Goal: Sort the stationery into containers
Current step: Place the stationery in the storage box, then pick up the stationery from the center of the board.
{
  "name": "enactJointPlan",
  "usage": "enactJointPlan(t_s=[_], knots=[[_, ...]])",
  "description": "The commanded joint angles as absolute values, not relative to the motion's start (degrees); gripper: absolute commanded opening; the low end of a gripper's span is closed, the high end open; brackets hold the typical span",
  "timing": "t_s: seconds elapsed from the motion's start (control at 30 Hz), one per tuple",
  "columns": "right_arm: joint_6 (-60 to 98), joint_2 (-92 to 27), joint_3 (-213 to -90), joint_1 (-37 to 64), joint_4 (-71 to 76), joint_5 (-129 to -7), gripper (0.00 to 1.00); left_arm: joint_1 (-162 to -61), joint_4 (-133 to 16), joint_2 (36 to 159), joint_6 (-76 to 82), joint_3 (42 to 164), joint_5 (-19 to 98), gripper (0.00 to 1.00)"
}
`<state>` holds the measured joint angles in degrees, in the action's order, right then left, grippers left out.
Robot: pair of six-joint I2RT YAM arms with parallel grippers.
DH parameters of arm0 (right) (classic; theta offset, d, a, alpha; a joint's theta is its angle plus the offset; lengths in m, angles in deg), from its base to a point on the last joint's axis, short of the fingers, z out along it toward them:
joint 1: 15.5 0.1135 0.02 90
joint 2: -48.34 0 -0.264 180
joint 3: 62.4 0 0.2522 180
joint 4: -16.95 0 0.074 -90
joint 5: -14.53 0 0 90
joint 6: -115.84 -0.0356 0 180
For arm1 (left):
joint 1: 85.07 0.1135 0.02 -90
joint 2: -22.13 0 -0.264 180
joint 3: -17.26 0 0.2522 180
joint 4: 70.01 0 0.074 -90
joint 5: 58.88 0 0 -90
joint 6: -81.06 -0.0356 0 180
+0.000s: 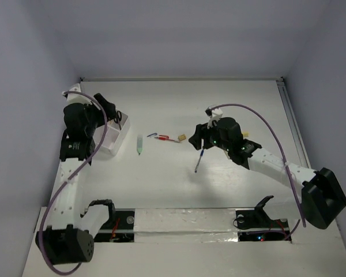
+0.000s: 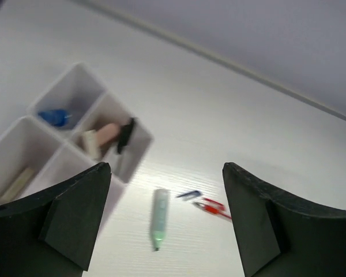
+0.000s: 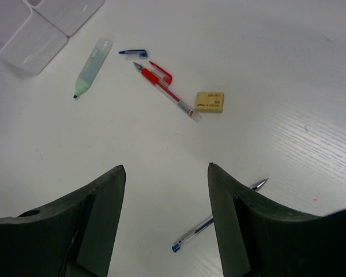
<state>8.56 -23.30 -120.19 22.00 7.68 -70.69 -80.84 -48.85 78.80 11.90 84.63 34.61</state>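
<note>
The white organiser box (image 1: 111, 149) (image 2: 112, 98) stands at the left. Its compartments hold a pink eraser (image 2: 108, 134), a pale eraser (image 2: 91, 144), a blue item (image 2: 55, 117) and the black scissors handle (image 2: 125, 135). My left gripper (image 2: 166, 167) (image 1: 108, 109) hangs open and empty above the box's back part. On the table lie a pale green marker (image 1: 139, 144) (image 2: 158, 216), a red pen (image 1: 164, 138) (image 3: 167, 91), a blue cap (image 3: 132, 53) and a yellow eraser (image 1: 183, 137) (image 3: 210, 101). My right gripper (image 3: 166, 167) (image 1: 198, 138) is open over the blue pen (image 1: 200, 160) (image 3: 219, 219).
A second small yellow piece (image 1: 246, 134) lies behind the right arm. A metal rail (image 1: 291, 121) runs along the table's right edge. Grey walls close in the back and sides. Taped strips cover the near edge by the arm bases.
</note>
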Motion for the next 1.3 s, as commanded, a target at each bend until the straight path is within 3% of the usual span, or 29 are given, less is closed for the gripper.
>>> enactJointPlan(t_s=[0.0, 0.23, 0.57, 0.77, 1.13, 1.27], knots=[[9.76, -27.33, -124.40, 21.68, 7.50, -68.79, 0.65, -86.89, -52.12, 73.03, 10.40, 81.23, 47.01, 0.77], [9.67, -40.42, -132.21, 21.68, 3.90, -71.86, 0.68, -91.75, -54.58, 65.13, 8.64, 71.90, 57.91, 0.86], [9.40, -55.63, -143.82, 22.30, -0.23, -77.49, 0.67, -91.75, -55.81, 59.93, 7.67, 68.47, 61.97, 0.93], [10.20, -62.66, -153.76, 24.06, -6.47, -83.28, 0.66, -92.27, -53.80, 60.02, 7.58, 68.20, 60.66, 0.93], [9.41, -67.85, -158.25, 24.58, -11.92, -87.16, 0.62, -97.46, -50.80, 59.58, 6.70, 69.35, 54.76, 0.93], [8.88, -69.61, -159.21, 25.11, -12.89, -87.77, 0.55, -98.08, -50.37, 59.49, 6.62, 69.43, 53.54, 0.93]])
